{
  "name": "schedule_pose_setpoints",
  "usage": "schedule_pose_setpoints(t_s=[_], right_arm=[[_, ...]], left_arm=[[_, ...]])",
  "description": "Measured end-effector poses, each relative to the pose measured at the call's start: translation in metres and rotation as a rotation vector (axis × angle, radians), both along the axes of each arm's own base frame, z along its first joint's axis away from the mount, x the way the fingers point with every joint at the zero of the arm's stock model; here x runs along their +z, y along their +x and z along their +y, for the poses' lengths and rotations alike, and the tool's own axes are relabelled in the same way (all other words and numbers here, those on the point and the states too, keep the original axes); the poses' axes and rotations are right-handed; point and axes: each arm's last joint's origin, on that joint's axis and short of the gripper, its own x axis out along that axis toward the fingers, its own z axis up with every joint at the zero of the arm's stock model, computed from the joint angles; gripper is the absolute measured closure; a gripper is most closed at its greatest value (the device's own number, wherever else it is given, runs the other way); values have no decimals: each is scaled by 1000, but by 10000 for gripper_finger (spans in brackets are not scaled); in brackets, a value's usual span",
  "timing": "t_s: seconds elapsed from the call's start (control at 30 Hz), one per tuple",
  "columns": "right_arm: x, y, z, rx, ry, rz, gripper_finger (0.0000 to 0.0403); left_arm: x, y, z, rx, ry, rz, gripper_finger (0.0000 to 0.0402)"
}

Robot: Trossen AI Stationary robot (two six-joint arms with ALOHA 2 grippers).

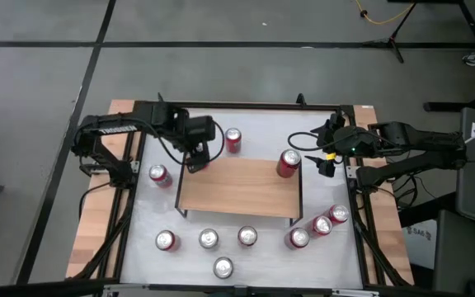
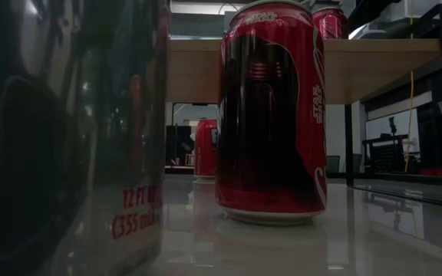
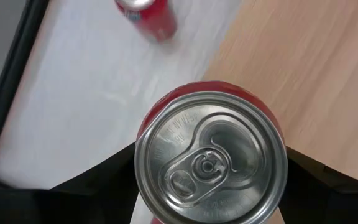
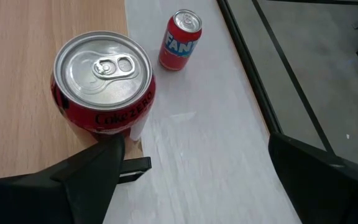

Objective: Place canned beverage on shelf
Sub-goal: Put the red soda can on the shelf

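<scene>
Left gripper (image 1: 197, 162) fingers clamp a red soda can (image 3: 211, 163) at the wooden shelf (image 1: 239, 188) corner. Right gripper (image 1: 323, 162), fingers apart, sits beside a Coke Zero can (image 4: 103, 83) on the shelf. Cans look rigid, smooth, slippery; grip mid-body, both sides.

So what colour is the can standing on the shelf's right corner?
Red can with silver lid; right wrist view.

White table (image 1: 138, 239), grey floor (image 1: 221, 21)
</scene>
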Motion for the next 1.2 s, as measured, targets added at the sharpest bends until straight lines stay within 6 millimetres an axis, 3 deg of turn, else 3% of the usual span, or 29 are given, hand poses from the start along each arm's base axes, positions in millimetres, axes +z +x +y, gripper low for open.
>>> schedule_pose_setpoints(t_s=[0.37, 1.2], right_arm=[[0, 0, 0, 0, 0, 1, 15], [0, 0, 0, 0, 0, 1, 15]], left_arm=[[-5, 1, -17, -29, 27, 23, 116], [-8, 0, -17, -35, 38, 37, 73]])
